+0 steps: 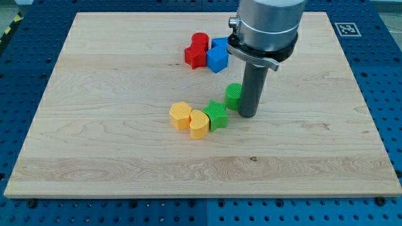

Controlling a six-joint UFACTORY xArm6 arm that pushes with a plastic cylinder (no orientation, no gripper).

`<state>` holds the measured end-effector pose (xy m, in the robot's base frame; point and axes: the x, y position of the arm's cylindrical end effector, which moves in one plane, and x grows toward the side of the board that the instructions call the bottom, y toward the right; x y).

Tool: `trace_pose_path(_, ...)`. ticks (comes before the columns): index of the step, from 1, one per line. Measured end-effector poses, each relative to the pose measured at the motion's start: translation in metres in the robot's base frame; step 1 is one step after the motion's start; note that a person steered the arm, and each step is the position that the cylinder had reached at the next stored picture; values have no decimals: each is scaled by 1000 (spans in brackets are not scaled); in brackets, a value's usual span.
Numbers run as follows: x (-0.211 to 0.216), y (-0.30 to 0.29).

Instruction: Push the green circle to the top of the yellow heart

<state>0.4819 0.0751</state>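
The green circle (233, 95) is seen near the middle of the tabletop (113, 169), pressed against the left side of the dark rod, with my tip (247, 115) set down just to its right and slightly below it. No pincer is fitted to this arm, so nothing is gripped; the rod merely touches the circle's edge. Just below and to the left of the circle a green star-shaped block (218, 115) is found, touching the yellow heart (199, 123), which in turn sits against a yellow hexagonal block (180, 115) on its left. Toward the view's top, a cluster is formed by two red blocks (196, 50) and two blue blocks (218, 55), the shapes of which cannot be made out surely. The tabletop is a pale wooden board, resting on a blue perforated base (383, 81); a black-and-white marker (347, 28) is fixed near its upper right corner.
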Motion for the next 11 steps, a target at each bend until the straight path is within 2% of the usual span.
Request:
trace_pose_path(2,6,78)
trace_pose_path(3,-20,83)
trace_pose_path(6,-24,-24)
trace_pose_path(8,-56,-8)
trace_pose_path(11,-33,-60)
